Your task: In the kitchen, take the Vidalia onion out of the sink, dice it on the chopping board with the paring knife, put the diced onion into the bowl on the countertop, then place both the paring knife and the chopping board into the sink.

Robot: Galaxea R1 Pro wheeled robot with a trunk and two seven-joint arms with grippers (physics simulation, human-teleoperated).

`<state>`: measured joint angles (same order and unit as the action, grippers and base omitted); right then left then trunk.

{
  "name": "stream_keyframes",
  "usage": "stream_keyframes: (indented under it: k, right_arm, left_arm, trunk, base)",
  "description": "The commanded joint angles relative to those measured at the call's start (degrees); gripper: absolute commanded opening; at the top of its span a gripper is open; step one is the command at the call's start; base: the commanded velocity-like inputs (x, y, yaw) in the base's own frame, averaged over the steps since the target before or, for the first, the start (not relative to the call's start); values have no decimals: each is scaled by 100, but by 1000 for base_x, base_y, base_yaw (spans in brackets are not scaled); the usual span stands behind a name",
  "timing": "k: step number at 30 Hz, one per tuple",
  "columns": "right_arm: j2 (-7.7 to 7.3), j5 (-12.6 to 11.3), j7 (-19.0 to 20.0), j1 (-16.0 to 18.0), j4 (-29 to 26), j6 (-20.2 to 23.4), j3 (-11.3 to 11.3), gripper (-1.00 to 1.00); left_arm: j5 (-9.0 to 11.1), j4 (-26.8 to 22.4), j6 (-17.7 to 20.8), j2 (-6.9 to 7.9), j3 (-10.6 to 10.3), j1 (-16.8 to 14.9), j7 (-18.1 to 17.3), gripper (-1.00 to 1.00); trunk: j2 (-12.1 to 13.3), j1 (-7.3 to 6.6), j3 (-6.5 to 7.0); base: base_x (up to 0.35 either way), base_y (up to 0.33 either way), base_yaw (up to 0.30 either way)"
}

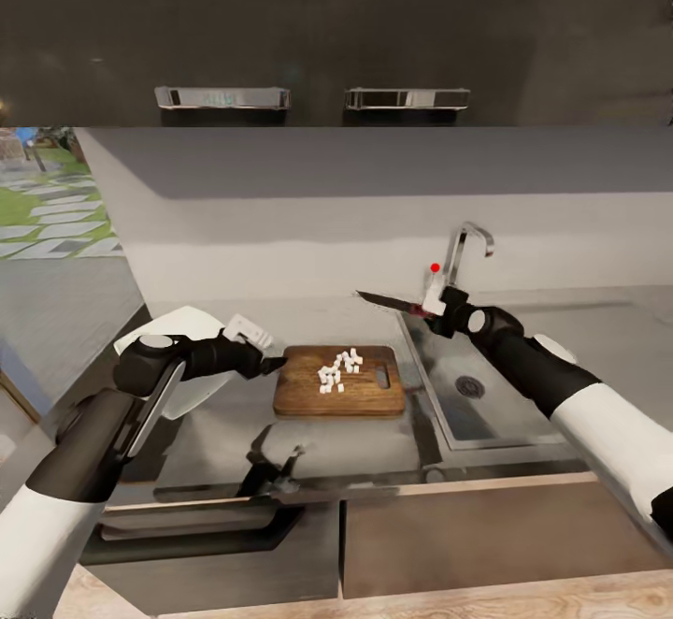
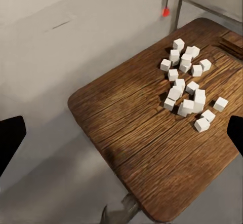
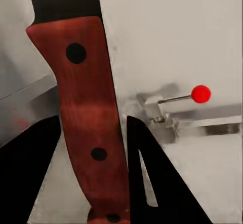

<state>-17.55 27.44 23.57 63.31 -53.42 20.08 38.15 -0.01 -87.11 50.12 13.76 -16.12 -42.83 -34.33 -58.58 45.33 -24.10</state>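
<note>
The wooden chopping board [image 1: 308, 395] lies on the countertop [image 1: 215, 441] just left of the sink [image 1: 439, 404]. A pile of white diced onion cubes [image 1: 338, 369] [image 2: 187, 89] rests on the board [image 2: 136, 133]. My left gripper [image 1: 273, 364] [image 2: 121, 138] hovers open at the board's left end, with a dark finger [image 2: 10, 143] at each side of its wrist view. My right gripper [image 1: 436, 307] [image 3: 91, 127] is shut on the paring knife's red-brown handle [image 3: 86, 112], above the sink's left rim. The dark blade [image 1: 383, 299] points left. The white bowl [image 1: 182, 324] lies partly hidden under my left arm.
The chrome tap [image 1: 467, 245] with its red knob [image 1: 435, 267] [image 3: 201, 94] stands behind the sink, close to my right gripper. Dark upper cabinets with metal handles [image 1: 222, 96] hang overhead. The counter's pale front edge [image 1: 393, 486] runs below the board.
</note>
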Motion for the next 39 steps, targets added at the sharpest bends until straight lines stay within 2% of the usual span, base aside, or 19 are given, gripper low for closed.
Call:
stream_keyframes:
  k: [1,4,8,9,10,11,12,13,14,20,27,28,29,30,31,32,33,34,39]
  right_arm:
    - [-7,-30,102,6,-12,290,-57,-100]
    - [-10,-402,300,6,-11,1138,-157,-100]
    - [-22,-1028,638,6,9,1758,-187,-100]
    - [-23,-1592,735,6,14,2446,-194,-100]
    - [-22,-1775,748,6,15,2655,-197,-100]
    - [-21,-2206,762,6,17,2954,-196,-100]
    - [-21,-2322,764,6,20,3000,-195,-100]
    - [-21,-2828,770,6,36,3125,-188,-100]
    - [-21,-3009,771,6,64,3155,-182,-100]
    - [3,-3205,757,6,449,3191,-162,-100]
    - [12,-3207,737,6,598,3279,-251,-100]
    - [37,-3208,737,6,651,3289,-333,-100]
    - [139,-3205,698,6,833,3345,-655,-100]
    - [162,-3204,666,6,895,3359,-758,-100]
    - [197,-3203,552,6,1037,3379,-995,-100]
    - [222,-3203,371,6,1168,3390,-1238,-100]
    - [250,-3202,-78,6,1343,3399,-1627,-100]
    - [261,-3201,-486,6,1435,3402,-1819,-100]
    - [319,-3201,-1153,6,1832,3395,-1966,-100]
  left_arm:
    - [1,-1,33,6,52,-6,-12,100]
    - [1,8,33,11,225,-6,-12,100]
    - [1,9,33,30,341,-6,-12,100]
    - [1,17,33,37,371,-6,-12,100]
    - [1,17,33,38,373,-6,-12,100]
    - [1,18,33,38,373,-6,-12,100]
    - [1,18,33,38,373,-6,-12,100]
    - [1,13,33,39,374,-6,-12,100]
    - [1,12,33,40,384,-6,-12,100]
    - [1,10,40,63,769,-6,-12,100]
    - [1,10,34,57,795,-6,-12,100]
    - [1,10,34,53,795,-6,-12,100]
    - [1,10,29,50,790,-6,-12,100]
    - [1,12,28,49,791,-6,-12,100]
    - [1,14,27,49,792,-6,-12,100]
    - [1,21,26,48,793,-6,-10,100]
    - [1,30,20,48,799,-6,-6,100]
    - [1,34,17,48,802,-6,-4,100]
    - [1,36,11,48,810,-6,5,100]
  trunk:
    - [37,-22,11]
    - [157,-88,65]
    - [318,-176,137]
    - [358,-198,155]
    - [398,-220,173]
    - [438,-241,191]
    - [478,-263,209]
    - [518,-285,227]
    - [558,-307,245]
    - [799,-439,352]
    - [959,-527,424]
    - [959,-527,424]
    - [959,-527,424]
    - [959,-527,424]
    - [959,-527,424]
    - [959,-527,424]
    - [959,-527,424]
    - [959,-527,424]
    - [959,-527,424]
  base:
    - [0,0,0]
    - [0,0,0]
    - [0,0,0]
    - [0,0,0]
    - [0,0,0]
    - [0,0,0]
    - [0,0,0]
    - [0,0,0]
    - [0,0,0]
    - [0,0,0]
    - [0,0,0]
    - [0,0,0]
    - [0,0,0]
    - [0,0,0]
    - [0,0,0]
    - [0,0,0]
    - [0,0,0]
    - [0,0,0]
    - [5,-6,0]
